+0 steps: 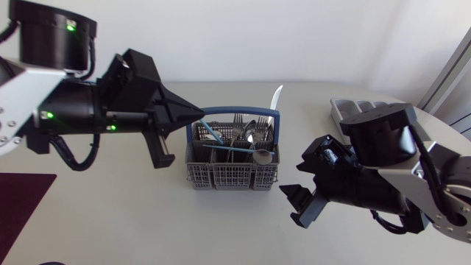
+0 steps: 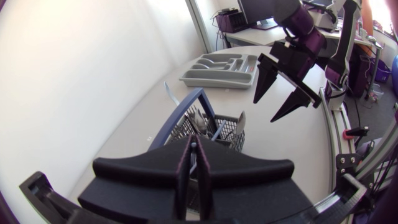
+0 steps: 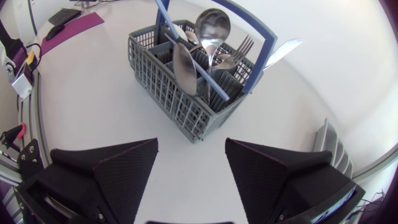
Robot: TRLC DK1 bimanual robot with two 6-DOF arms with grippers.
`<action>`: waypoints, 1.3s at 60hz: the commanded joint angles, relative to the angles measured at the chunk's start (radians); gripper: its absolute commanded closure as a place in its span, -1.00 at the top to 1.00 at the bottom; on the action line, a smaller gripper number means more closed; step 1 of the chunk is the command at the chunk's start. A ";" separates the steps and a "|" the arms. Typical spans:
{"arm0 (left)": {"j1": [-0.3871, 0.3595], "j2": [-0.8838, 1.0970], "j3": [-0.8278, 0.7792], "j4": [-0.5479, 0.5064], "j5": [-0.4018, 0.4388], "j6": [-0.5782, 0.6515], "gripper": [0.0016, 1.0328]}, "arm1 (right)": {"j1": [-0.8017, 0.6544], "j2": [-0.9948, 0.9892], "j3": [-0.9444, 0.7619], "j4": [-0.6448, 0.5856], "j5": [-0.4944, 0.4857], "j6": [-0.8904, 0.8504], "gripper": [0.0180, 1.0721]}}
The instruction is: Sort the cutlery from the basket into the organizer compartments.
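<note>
1. Grey plastic mesh basket with blue hoop handle: mid-table. Steel forks, steel spoons and a pale-bladed knife stand upright in its cells, heads up, which I judge suits a pinch from above.
2. Grey moulded organizer tray: well apart from the basket, beyond my right arm.
3. Left gripper: fingers pressed together on a thin blue stick, tip just beside the basket's handle.
4. Right gripper: fingers spread wide, basket ahead of it, not touching.
</note>
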 commanded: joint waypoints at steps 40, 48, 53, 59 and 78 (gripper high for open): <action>-0.124 -0.141 0.178 -0.241 0.041 -0.241 -0.93 | 0.091 -0.244 0.164 -0.178 -0.078 -0.001 0.52; -0.160 -0.050 0.200 -0.206 0.096 -0.289 -0.94 | 0.082 -0.257 0.173 -0.183 -0.121 -0.002 0.52; -0.166 0.010 0.216 -0.187 0.140 -0.315 -0.94 | 0.080 -0.248 0.173 -0.175 -0.146 -0.004 0.52; -0.167 0.074 0.238 -0.164 0.185 -0.341 -0.94 | 0.079 -0.234 0.165 -0.157 -0.167 -0.002 0.52; -0.169 0.177 0.322 -0.160 0.283 -0.412 -0.94 | 0.019 -0.172 0.134 -0.085 -0.236 -0.024 0.42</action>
